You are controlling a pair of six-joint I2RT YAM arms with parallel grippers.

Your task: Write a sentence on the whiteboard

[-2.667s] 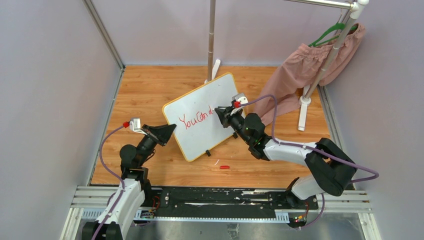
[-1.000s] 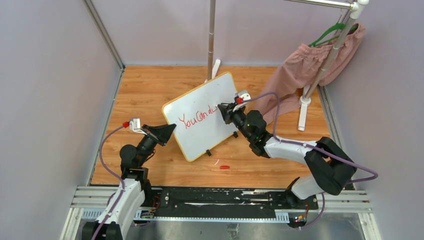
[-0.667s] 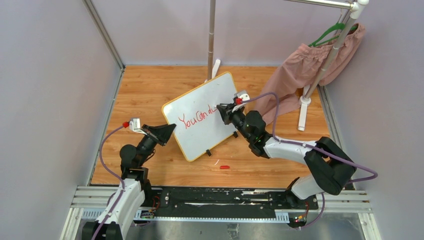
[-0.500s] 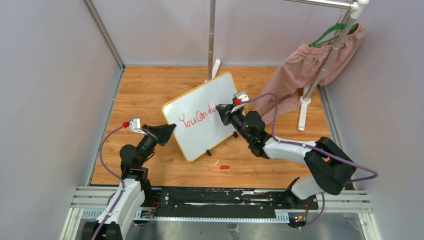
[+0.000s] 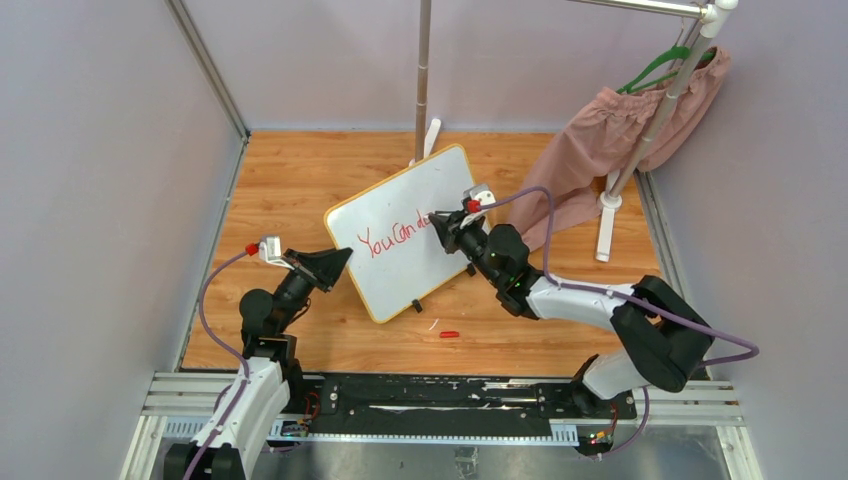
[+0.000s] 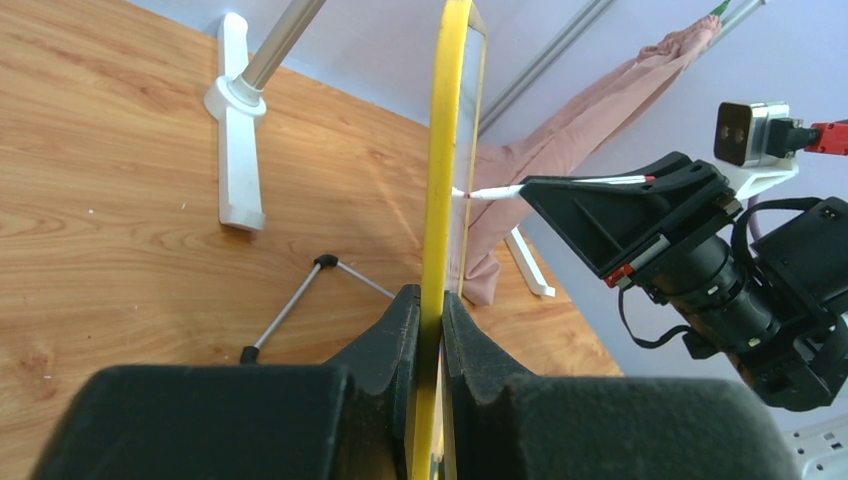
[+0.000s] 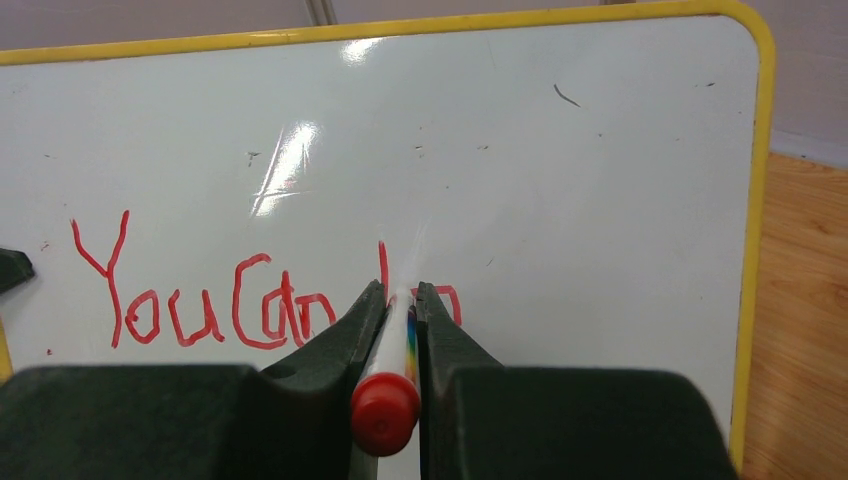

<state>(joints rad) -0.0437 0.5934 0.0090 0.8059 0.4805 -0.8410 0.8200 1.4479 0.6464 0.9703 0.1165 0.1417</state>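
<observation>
Two arms, one board, one marker, one loose red cap. At the left, the left gripper (image 5: 338, 262) is clamped on the yellow-orange rim of the whiteboard (image 5: 400, 195) at its near-left edge; in the left wrist view the two fingers (image 6: 395, 330) pinch the thin rim (image 6: 440, 200) from either side, the board seen edge-on and standing tilted on the wooden floor (image 5: 300, 170).

The board sits mid-floor, turned at an angle, just in front of the base of a metal pole (image 5: 423, 70). It is white with rounded corners and two small black clip feet along its near edge. The sentence (image 5: 392, 236) runs as one slanted line of red letters — the right wrist view reads "You Can" (image 7: 200, 305) followed by a partly hidden "do".

To the right, the right gripper (image 5: 440, 222) is closed around one white marker (image 7: 395, 340) with a red end, its tip against the board by the last letters. The red cap (image 5: 449, 333) lies on the floor near the board's near corner. Far right, one pink garment (image 5: 610, 135) hangs from a rack on a green hanger (image 5: 665, 62).
</observation>
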